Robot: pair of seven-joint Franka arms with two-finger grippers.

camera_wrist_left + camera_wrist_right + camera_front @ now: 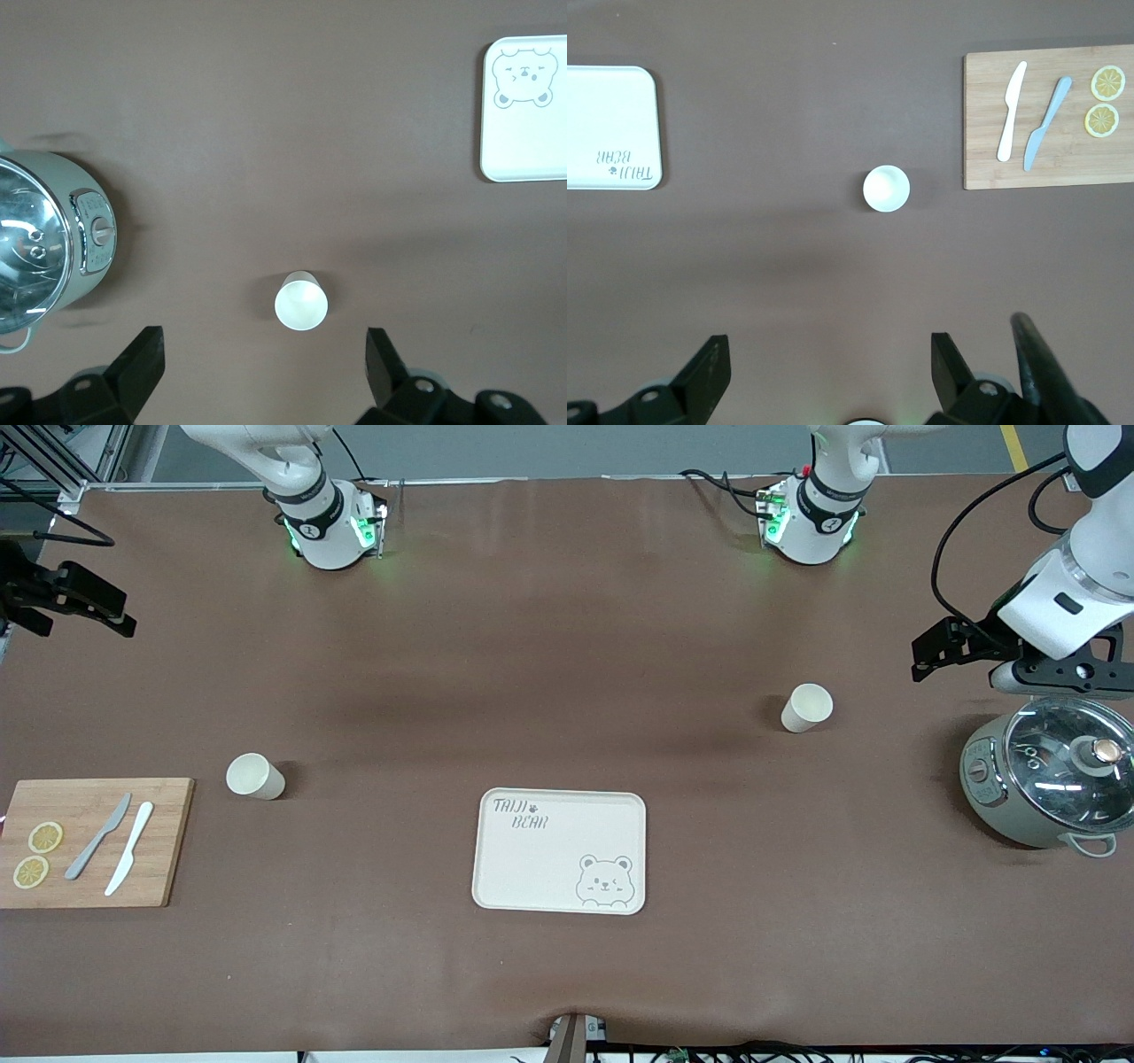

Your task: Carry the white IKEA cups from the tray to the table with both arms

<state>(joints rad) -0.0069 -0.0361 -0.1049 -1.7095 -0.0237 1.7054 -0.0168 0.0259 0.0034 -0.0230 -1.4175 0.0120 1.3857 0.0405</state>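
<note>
Two white IKEA cups stand upright on the brown table. One cup [255,776] is beside the cutting board toward the right arm's end; it also shows in the right wrist view [886,188]. The other cup [806,708] is toward the left arm's end, beside the pot; it also shows in the left wrist view [301,301]. My left gripper [263,363] [1063,673] is open and empty, high over the table by the pot. My right gripper [830,367] is open and empty, high over the table's edge [27,598].
A cream bear-print tray [560,850] lies bare, nearer the front camera, midway between the cups. A wooden cutting board [93,841] holds two knives and two lemon slices. A grey-green pot with a glass lid [1050,779] stands under the left gripper.
</note>
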